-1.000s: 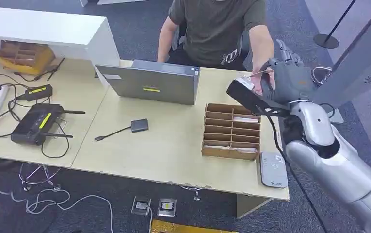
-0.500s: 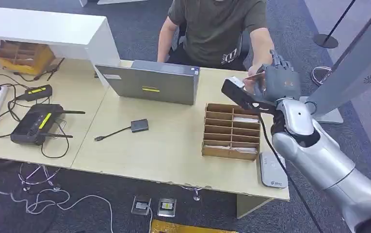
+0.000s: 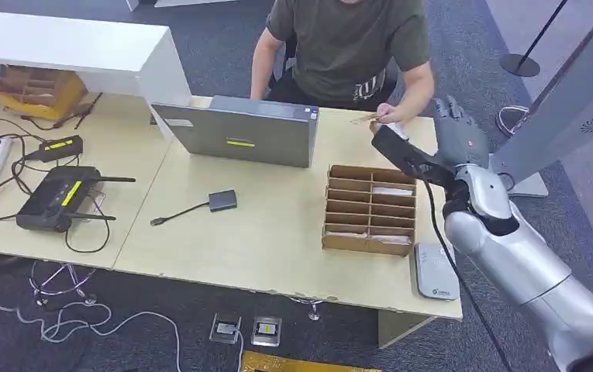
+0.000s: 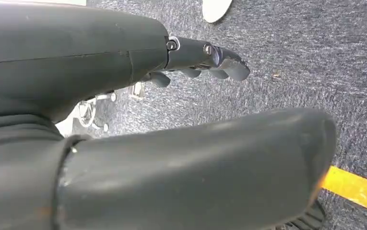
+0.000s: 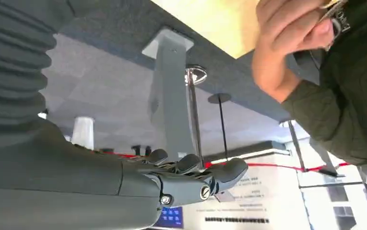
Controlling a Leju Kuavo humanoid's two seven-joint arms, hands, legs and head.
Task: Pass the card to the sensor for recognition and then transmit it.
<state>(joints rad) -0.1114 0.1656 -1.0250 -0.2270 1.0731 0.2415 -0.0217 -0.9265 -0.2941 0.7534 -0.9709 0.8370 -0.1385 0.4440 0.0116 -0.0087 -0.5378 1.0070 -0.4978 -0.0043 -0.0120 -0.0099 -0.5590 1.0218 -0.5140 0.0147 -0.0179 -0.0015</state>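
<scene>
A person's hand [image 3: 390, 114] holds the thin card [image 3: 365, 118] just above the table's far edge, beside the laptop. My right hand [image 3: 456, 133] hovers to the right of it, fingers apart and holding nothing. In the right wrist view my right hand [image 5: 191, 178] is bare and the person's hand [image 5: 289, 36] is curled well away from it. The grey sensor pad [image 3: 435, 271] lies at the table's near right corner. My left hand [image 4: 205, 62] hangs over the carpet with nothing in it.
A cardboard organiser [image 3: 370, 209] with slots stands between the sensor and the laptop [image 3: 239, 132]. A small adapter on a cable [image 3: 222, 201] lies mid-table. A router [image 3: 56, 194] and cables are at the left. The person sits behind the table [image 3: 277, 248].
My right hand let go of the card and drew back to the right and lower. The person's hand took the card and pulled it left toward the laptop.
</scene>
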